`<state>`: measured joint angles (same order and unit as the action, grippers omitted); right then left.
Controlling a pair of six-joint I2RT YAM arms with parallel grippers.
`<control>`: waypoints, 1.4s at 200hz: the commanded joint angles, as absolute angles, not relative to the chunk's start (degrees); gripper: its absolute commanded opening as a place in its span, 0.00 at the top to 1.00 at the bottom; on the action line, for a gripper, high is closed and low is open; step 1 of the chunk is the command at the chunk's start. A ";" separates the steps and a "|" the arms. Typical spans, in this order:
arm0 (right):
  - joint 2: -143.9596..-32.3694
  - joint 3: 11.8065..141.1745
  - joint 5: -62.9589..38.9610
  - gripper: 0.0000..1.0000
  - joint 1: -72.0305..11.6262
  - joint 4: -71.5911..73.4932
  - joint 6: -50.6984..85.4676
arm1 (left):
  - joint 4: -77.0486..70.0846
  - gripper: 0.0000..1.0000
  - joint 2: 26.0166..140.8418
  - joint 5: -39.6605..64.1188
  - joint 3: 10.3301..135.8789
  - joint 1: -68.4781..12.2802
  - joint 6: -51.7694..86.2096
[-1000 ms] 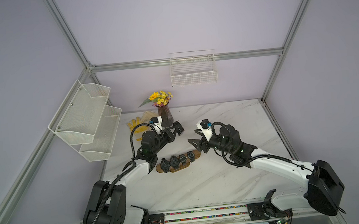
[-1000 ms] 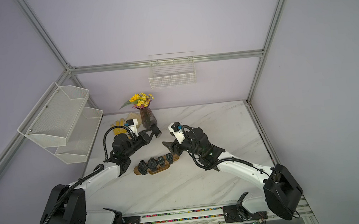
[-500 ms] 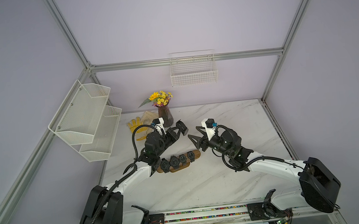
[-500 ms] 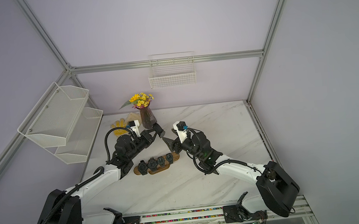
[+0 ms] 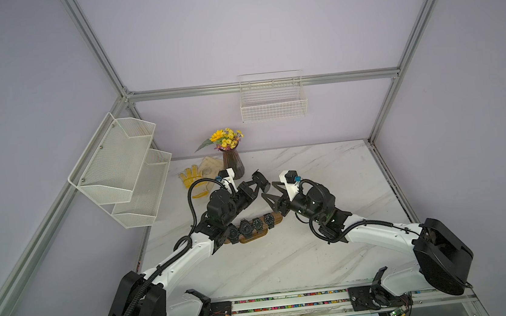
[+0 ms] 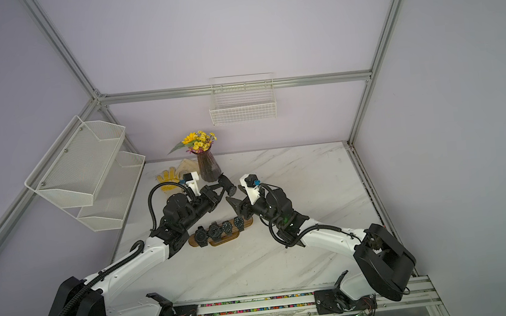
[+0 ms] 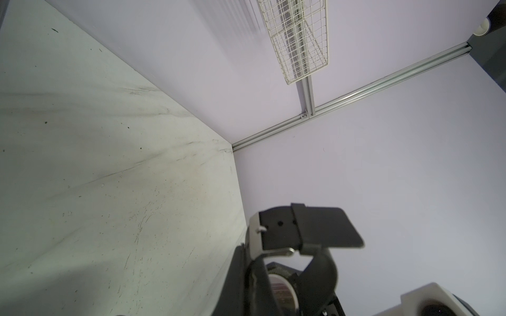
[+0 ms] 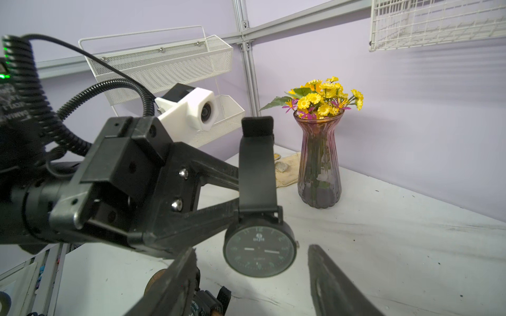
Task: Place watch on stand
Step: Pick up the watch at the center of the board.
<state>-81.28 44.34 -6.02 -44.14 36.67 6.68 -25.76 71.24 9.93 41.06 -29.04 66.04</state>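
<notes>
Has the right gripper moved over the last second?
Yes. The right gripper has drawn nearer the vase, toward the back wall, closing on the watch held by the left gripper.

watch (image 8: 259, 247): black, round dial, strap looped, held aloft | stand (image 5: 278, 218): brown wooden bar, bearing four watches (image 5: 245, 227)
</notes>
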 commanded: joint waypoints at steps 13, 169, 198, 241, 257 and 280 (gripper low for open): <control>-81.78 44.73 -4.42 0.36 -44.83 39.41 5.23 | -25.67 1.00 69.18 7.92 43.74 -29.78 67.67; -82.28 44.73 -3.37 0.44 -45.71 39.65 2.54 | -21.80 1.00 66.18 6.41 43.79 -31.72 67.50; -82.33 44.55 -3.42 0.44 -45.89 39.75 2.46 | -21.79 1.00 66.09 6.24 43.99 -32.01 67.59; -82.35 45.17 -4.12 0.50 -46.06 38.79 1.71 | -21.79 1.00 65.83 6.06 43.97 -32.20 67.59; -82.24 45.26 -4.24 0.55 -46.16 38.39 1.73 | -21.77 1.00 65.65 5.92 43.92 -32.26 67.59; -81.38 45.11 -3.97 0.60 -46.16 37.88 1.74 | -21.45 1.00 65.39 5.67 43.86 -32.26 67.37</control>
